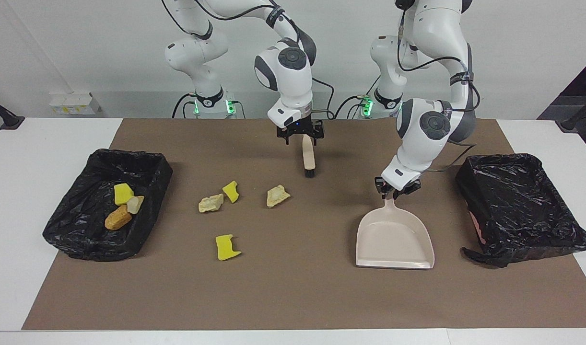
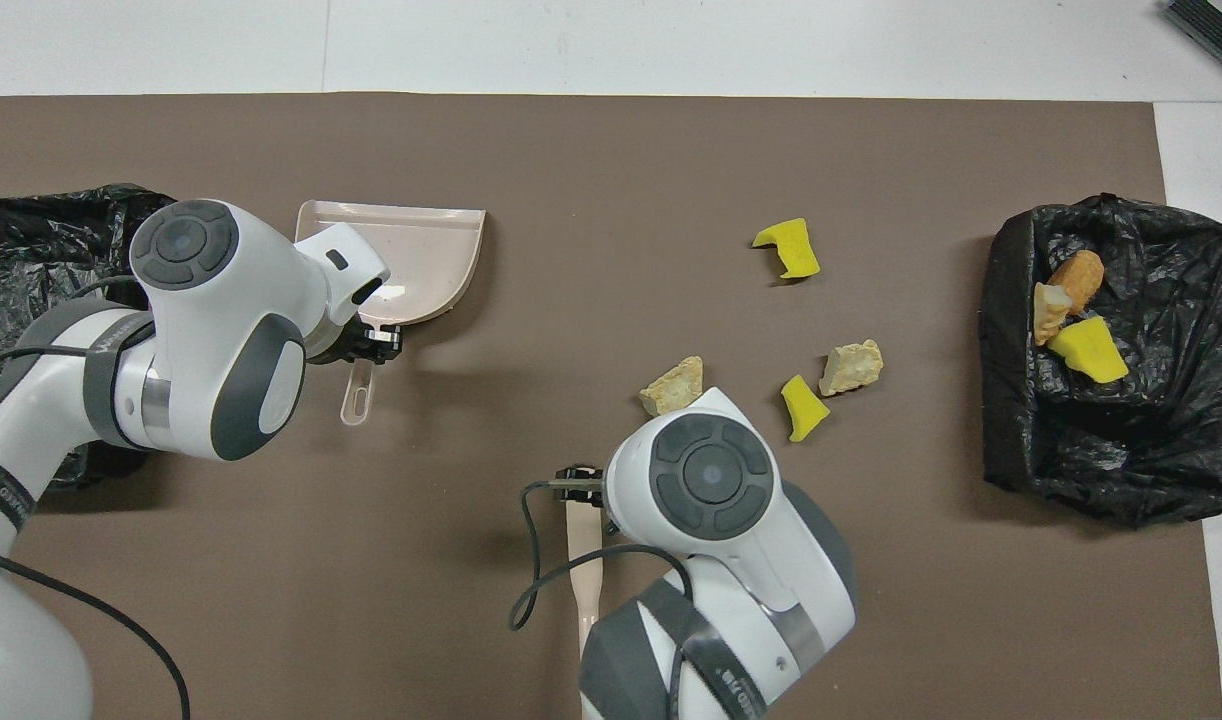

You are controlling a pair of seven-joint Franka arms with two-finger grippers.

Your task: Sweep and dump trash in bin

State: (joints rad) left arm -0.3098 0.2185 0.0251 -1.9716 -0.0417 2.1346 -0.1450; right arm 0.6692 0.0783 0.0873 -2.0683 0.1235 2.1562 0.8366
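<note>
Our right gripper hangs open over the brush handle, which runs lengthwise away from us; left gripper grips the dustpan.

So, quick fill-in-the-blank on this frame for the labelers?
1. Loose trash pieces on the mat: ___.
2. The bin at the right arm's end holds ___ pieces.
3. The open right hand hangs over the ___.
4. The left hand is at the dustpan's ___.

Missing words: four; three; brush; handle.
</note>
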